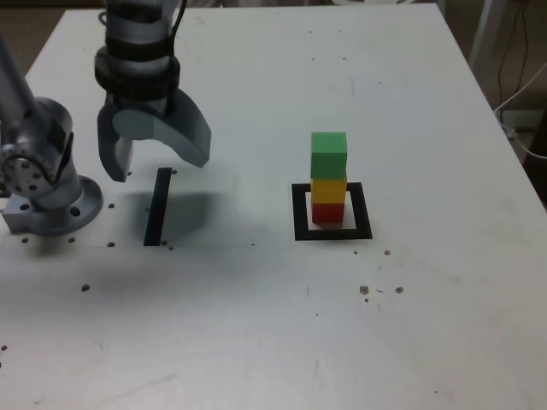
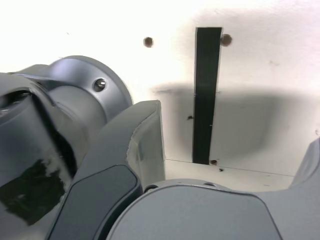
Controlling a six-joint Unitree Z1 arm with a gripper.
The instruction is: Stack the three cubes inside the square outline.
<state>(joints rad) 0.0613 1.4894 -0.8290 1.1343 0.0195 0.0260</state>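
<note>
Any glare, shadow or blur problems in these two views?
Exterior view: even light, sharp; the grey open claw throws a soft shadow across the straight black tape strip. Wrist view: the white table blows out along one edge, claw parts close to the lens look soft, and a broad shadow crosses the strip.

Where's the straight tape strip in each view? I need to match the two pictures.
Exterior view: the strip lies on the table toward the exterior view's left, under the open claw, well apart from the cube stack.
Wrist view: the strip runs lengthwise in the gap between the claw's fingers.
Shared landmark: the arm's round base.
</note>
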